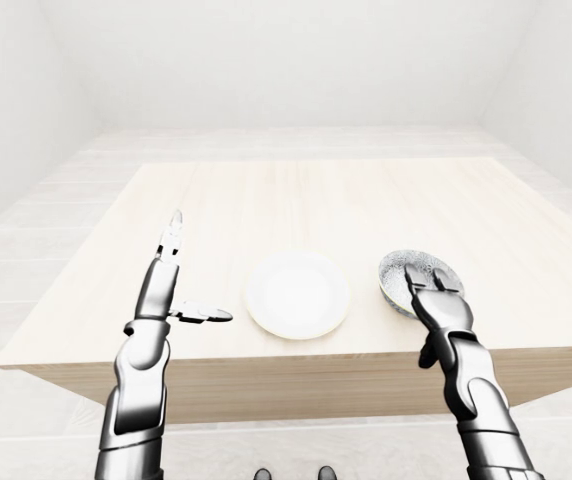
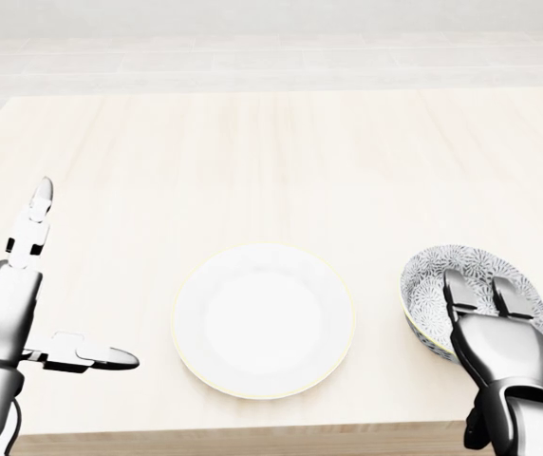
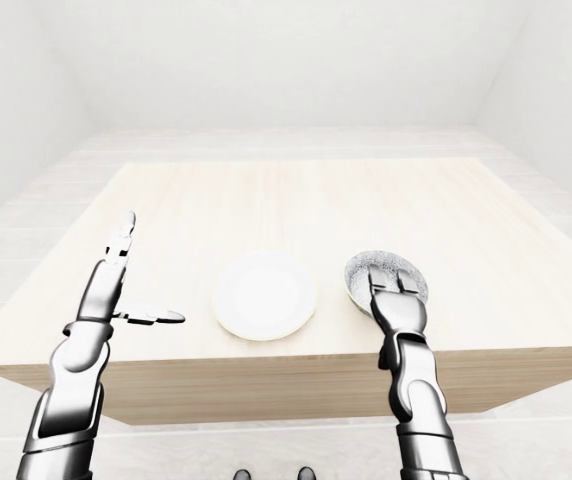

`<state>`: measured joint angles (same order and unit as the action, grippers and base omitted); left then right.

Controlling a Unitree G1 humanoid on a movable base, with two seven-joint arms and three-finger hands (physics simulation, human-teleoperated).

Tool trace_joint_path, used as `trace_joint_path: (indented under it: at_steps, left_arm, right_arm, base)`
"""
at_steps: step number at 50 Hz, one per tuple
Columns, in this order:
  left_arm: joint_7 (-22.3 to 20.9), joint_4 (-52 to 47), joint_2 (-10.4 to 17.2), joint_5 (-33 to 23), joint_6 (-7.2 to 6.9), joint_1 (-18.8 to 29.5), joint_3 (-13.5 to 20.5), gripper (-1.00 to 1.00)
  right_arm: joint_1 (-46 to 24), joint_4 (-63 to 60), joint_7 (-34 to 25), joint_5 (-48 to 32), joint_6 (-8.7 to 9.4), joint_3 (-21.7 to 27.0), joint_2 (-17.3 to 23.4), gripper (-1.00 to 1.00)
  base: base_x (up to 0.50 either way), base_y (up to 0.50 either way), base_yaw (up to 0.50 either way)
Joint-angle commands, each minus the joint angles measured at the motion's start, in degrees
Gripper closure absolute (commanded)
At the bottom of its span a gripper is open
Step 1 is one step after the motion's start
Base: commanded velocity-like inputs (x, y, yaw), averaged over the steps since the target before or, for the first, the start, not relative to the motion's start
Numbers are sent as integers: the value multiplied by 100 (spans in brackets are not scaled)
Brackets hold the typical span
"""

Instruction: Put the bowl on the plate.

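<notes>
Task barely started: bowl (image 2: 447, 275) sits on the bench (image 2: 252, 152), at 3 o'clock from the plate (image 2: 264, 318) in the head view, near it but apart, a strip of bare wood between them. Plate is empty, nothing on it. Right hand (image 2: 495, 342) is at the bowl's near rim, two fingers (image 2: 461, 290) reaching over the edge into the patterned inside; the thumb is outside the bowl, below the rim, so I judge this as a grasp being set, not a confirmed one, and I can't tell whether the fingers have closed on the rim. Bowl looks level and seated on the bench, not lifted. Left hand (image 2: 15, 304) hangs at 9 o'clock from the plate, well apart from it, fingers spread wide, one pointing up toward 12, another out toward 3, holding nothing. Remaining, as I read it: close on the rim, lift, carry toward 9 o'clock over the plate, set down, release. Writing: none readable. Bowl carries a grey-blue floral-type pattern, plate is plain white with a faint yellowish rim, no brands or labels anywhere.
</notes>
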<state>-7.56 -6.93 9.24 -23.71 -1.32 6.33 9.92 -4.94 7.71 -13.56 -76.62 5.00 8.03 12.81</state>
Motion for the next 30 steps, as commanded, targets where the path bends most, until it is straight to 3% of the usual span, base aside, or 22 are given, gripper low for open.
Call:
trace_joint_path:
  at_steps: [1, 30]
  left_arm:
    - [20, 36, 5, -5, 33, -4, 4, -100]
    - [9, 20, 11, -6, 6, -2, 13, -100]
  right_arm:
    - [-3, 47, 28, 35, 0, -24, 20, -100]
    - [-32, 215, 133, 145, 0, -47, 32, -100]
  base:
    - [0, 0, 0]
    - [0, 0, 0]
